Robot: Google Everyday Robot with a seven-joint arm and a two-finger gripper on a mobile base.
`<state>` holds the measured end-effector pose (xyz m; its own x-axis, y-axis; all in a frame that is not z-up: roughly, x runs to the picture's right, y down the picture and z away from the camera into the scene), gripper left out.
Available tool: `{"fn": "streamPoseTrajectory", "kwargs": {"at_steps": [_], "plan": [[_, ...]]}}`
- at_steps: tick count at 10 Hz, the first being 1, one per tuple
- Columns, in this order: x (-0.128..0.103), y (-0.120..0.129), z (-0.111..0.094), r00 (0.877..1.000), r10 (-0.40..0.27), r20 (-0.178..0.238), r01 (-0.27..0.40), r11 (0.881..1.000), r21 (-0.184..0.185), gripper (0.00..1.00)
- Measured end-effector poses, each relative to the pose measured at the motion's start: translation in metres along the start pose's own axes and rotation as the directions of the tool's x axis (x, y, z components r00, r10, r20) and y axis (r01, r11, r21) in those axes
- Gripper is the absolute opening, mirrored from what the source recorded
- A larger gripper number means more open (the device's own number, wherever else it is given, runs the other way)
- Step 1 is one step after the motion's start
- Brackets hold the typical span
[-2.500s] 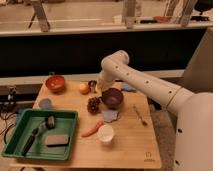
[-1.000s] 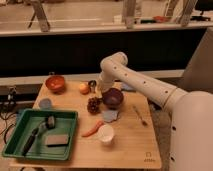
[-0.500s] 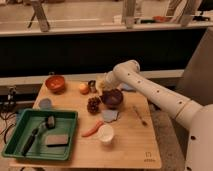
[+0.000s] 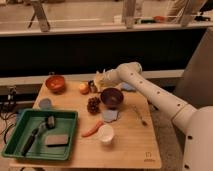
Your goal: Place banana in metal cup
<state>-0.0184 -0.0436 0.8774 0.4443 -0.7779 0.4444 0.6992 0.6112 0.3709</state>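
- Here, the gripper (image 4: 101,81) hangs over the far edge of the bench (image 4: 135,147), at about 12 o'clock from the bench's middle. The white arm (image 4: 150,91) reaches in to it from 3 o'clock.
- The fingers are closed on the banana (image 4: 103,76), a pale-yellow piece held clear of the bench top.
- The metal cup (image 4: 92,87) stands upright just at 7 o'clock of the held banana. The banana is above and beside the cup's rim, not inside it.
- A round orange fruit (image 4: 83,88) sits just beside the cup at its 9 o'clock, close enough that I cannot tell whether they touch.
- An orange bowl (image 4: 55,83) sits further along at 9 o'clock, near the bench's far-left corner.
- A dark bowl (image 4: 111,96) lies at 5 o'clock of the gripper, under the arm's wrist.
- A brown knobbly cluster (image 4: 93,105) lies at 6 o'clock of the metal cup.
- A blue-grey item (image 4: 110,116) lies at 6 o'clock of the dark bowl; its kind is unclear.
- A carrot (image 4: 92,130) lies tilted, with a white cup (image 4: 105,134) just at its 4 o'clock.
- A thin utensil (image 4: 139,115) lies at 3 o'clock of the blue-grey item.
- A pale-blue cup (image 4: 45,103) stands at the bench's left edge, just beyond a green tray (image 4: 70,135).
- The tray holds a brush (image 4: 35,136) and a sponge (image 4: 56,140).
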Motion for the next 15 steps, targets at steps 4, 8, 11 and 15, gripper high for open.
{"fn": "streamPoseTrajectory", "kwargs": {"at_steps": [4, 8, 11, 15], "plan": [[0.010, -0.011, 0.016, 0.999, -0.036, 0.013, 0.036, 0.999, 0.016, 0.01], [0.018, -0.017, 0.041, 0.997, -0.066, 0.038, 0.065, 0.998, 0.023, 0.01], [0.024, -0.009, 0.059, 0.996, -0.077, 0.050, 0.076, 0.997, 0.023, 0.01], [0.031, -0.007, 0.070, 0.994, -0.090, 0.054, 0.088, 0.996, 0.027, 0.06]]}}
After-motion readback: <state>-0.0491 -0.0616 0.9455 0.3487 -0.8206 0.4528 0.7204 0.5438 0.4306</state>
